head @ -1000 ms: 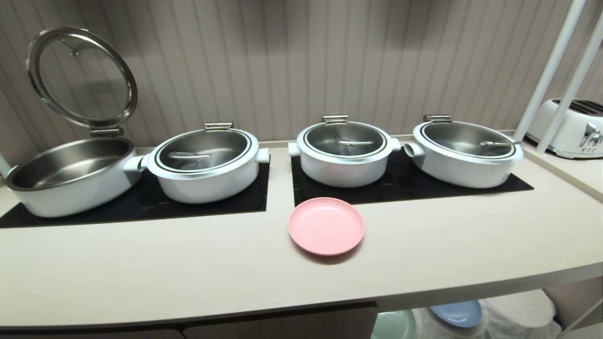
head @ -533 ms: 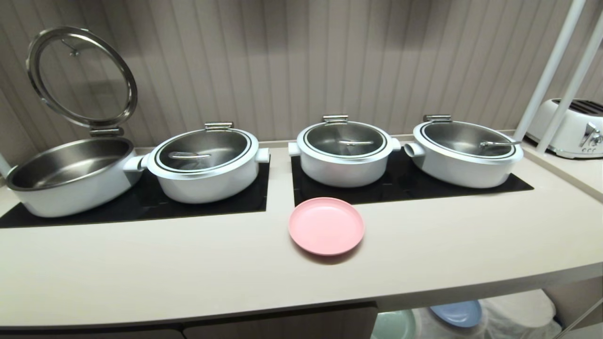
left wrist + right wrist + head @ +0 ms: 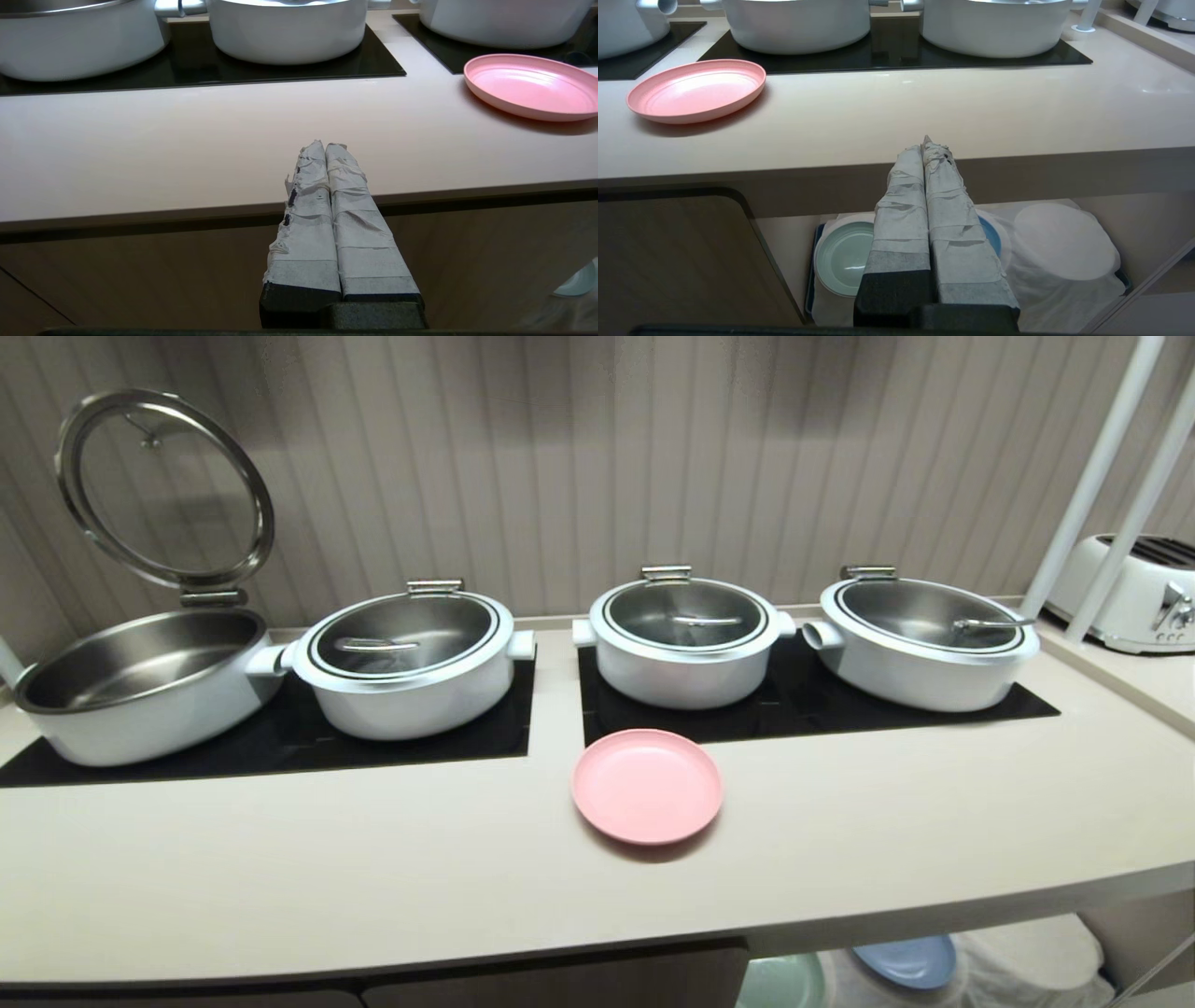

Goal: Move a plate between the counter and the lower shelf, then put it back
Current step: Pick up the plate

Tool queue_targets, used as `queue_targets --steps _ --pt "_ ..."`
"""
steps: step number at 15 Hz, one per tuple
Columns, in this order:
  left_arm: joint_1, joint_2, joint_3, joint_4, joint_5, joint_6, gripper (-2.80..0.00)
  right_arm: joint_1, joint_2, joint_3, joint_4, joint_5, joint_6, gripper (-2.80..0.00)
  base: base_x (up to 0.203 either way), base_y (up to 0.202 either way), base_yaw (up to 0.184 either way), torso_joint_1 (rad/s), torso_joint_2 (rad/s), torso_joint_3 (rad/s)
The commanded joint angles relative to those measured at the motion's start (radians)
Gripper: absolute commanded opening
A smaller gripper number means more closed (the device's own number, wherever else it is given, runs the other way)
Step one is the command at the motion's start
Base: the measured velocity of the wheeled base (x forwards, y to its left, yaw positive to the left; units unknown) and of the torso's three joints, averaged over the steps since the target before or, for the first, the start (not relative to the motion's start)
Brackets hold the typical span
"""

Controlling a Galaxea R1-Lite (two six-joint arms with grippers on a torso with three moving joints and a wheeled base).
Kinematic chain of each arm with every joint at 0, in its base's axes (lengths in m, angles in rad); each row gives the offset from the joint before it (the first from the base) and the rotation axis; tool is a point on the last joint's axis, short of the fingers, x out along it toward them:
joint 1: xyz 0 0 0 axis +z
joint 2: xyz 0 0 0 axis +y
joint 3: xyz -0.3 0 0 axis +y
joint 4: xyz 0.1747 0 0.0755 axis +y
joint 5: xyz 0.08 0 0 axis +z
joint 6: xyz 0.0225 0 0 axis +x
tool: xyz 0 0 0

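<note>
The pink plate (image 3: pixel 647 786) lies flat on the beige counter (image 3: pixel 373 859), just in front of the right black hob panel (image 3: pixel 812 705). It also shows in both wrist views: plate (image 3: pixel 532 86), plate (image 3: pixel 697 90). The lower shelf (image 3: pixel 1064 261), draped in white cloth, opens below the counter's front edge. My left gripper (image 3: pixel 324 145) is shut and empty, in front of the counter edge, off to the plate's left. My right gripper (image 3: pixel 927 144) is shut and empty too, in front of the edge above the shelf opening, to the plate's right. Neither arm shows in the head view.
Several white lidded pots (image 3: pixel 686 639) stand on the black hob panels; the far-left pot (image 3: pixel 140 681) has its lid up. A mint-green plate (image 3: pixel 843 256) and a blue plate (image 3: pixel 992 235) rest on the shelf cloth. A white toaster (image 3: pixel 1134 588) and white posts (image 3: pixel 1088 481) stand at right.
</note>
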Motion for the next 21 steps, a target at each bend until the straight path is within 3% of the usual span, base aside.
queue_targets --steps 1,21 --pt "0.001 0.0 0.001 -0.001 0.001 0.0 -2.8 0.001 0.0 0.0 0.0 0.0 0.0 -2.8 0.0 0.0 0.0 0.0 0.0 0.0" --pt "0.001 0.0 0.002 -0.002 0.0 0.0 -2.8 0.001 0.0 0.0 0.0 0.0 0.0 -2.8 0.001 -0.176 0.001 0.002 0.0 0.003"
